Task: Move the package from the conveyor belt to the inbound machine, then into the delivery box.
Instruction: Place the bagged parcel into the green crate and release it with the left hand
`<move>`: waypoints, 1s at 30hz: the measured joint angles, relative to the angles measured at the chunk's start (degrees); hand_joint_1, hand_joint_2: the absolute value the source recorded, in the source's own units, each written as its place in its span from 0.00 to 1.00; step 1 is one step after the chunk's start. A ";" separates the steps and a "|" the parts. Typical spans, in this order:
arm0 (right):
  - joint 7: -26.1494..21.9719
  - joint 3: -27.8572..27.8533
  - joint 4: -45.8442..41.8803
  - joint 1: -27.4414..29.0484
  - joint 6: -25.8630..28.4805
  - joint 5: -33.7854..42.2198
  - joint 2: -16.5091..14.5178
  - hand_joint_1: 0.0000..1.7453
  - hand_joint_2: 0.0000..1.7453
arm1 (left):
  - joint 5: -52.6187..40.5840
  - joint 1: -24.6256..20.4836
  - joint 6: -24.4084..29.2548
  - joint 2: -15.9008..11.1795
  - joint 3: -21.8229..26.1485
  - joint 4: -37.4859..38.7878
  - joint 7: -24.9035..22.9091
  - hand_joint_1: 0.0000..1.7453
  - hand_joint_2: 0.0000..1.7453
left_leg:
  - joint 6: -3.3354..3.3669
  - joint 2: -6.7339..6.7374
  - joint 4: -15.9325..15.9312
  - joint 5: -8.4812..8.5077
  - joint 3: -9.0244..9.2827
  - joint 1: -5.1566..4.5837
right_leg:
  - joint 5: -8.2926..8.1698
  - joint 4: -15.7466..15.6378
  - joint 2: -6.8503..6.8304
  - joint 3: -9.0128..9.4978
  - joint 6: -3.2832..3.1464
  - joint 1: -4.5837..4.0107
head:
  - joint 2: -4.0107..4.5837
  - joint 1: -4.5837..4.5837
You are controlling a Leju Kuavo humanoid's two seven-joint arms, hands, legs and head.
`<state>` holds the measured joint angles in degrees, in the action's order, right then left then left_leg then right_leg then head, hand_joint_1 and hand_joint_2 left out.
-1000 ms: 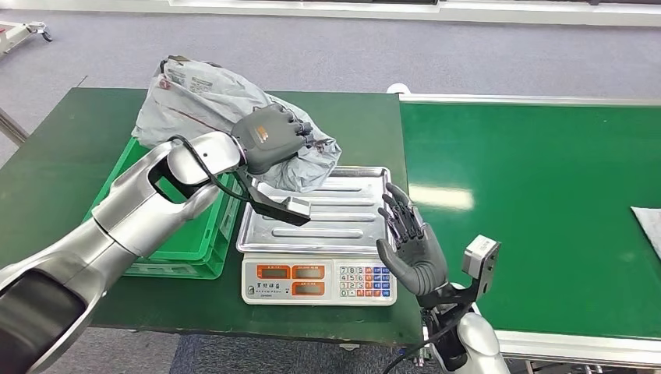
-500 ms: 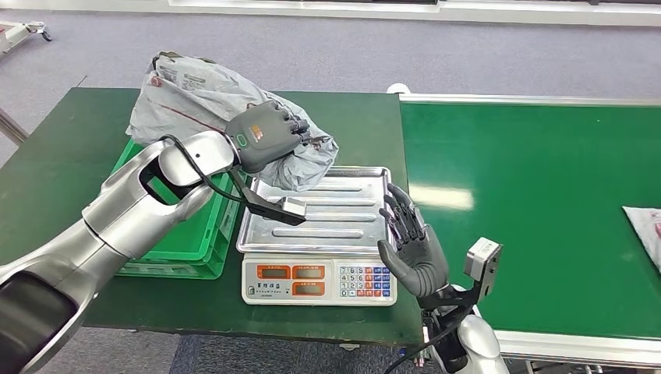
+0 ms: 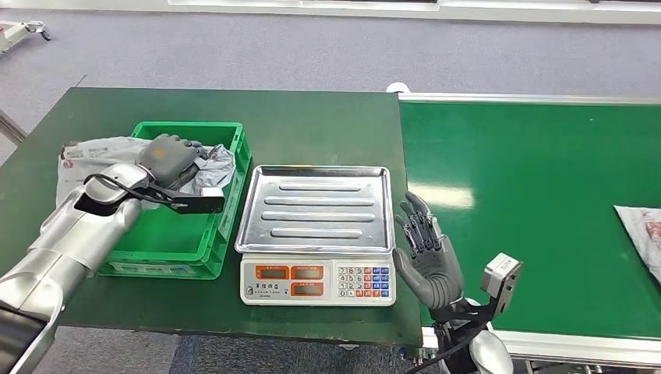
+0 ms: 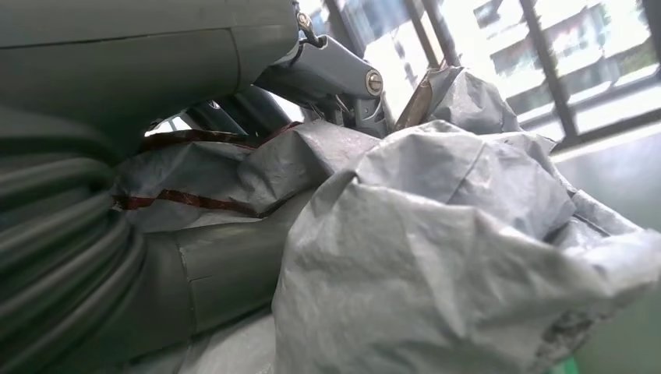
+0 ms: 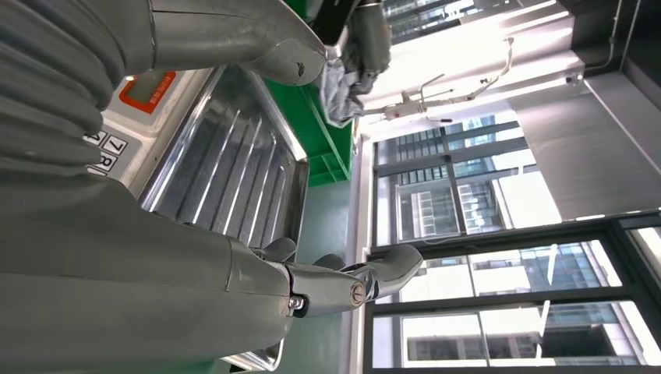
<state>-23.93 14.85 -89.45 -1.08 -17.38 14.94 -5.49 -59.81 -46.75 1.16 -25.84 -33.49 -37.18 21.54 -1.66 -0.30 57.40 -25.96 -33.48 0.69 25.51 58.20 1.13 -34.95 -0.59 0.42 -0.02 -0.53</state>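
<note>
Package [image 3: 105, 152], a crumpled grey plastic mailer, hung over the far left corner of the green crate [image 3: 204, 243] on the dark green desk [image 3: 327, 128], part of it spilling over the crate's left wall, and the left hand [image 3: 165, 153] carried it with its fingers [image 4: 234, 117] curled into the plastic. Just right of the crate stood the weighing scale [image 3: 316, 280] with its steel tray [image 3: 316, 209] bare, and the right hand [image 3: 425, 257] hovered at the scale's right edge, fingers apart and holding nothing. Another grey package [image 3: 641, 234] lay at the right end of the green conveyor belt [image 3: 538, 195], well apart from both hands.
</note>
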 joint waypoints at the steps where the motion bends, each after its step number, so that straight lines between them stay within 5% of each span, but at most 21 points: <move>1: 0.04 -0.03 -0.30 0.17 0.02 -0.05 0.00 0.00 1.00 | -0.12 0.34 0.04 0.07 0.48 0.92 -0.15 1.00 1.00 | 0.00 0.01 0.00 0.00 -0.02 -0.01 | 0.00 0.00 0.00 -0.02 0.00 -0.01 | 0.00 0.01; 30: 0.78 -0.84 -1.91 1.47 0.61 -1.77 0.00 0.00 1.00 | -1.96 2.71 3.13 4.05 5.25 8.85 -1.85 1.00 1.00 | 0.01 0.00 0.01 -0.02 -0.04 -0.01 | -0.01 -0.01 -0.06 -0.03 0.00 0.07 | 0.00 0.01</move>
<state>-23.15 14.01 -91.36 0.39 -16.76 13.18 -5.49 -61.77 -44.04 4.28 -21.79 -28.24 -28.33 19.69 -1.65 -0.30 57.41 -25.98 -33.52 0.68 25.50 58.19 1.07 -34.98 -0.58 0.49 -0.02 -0.52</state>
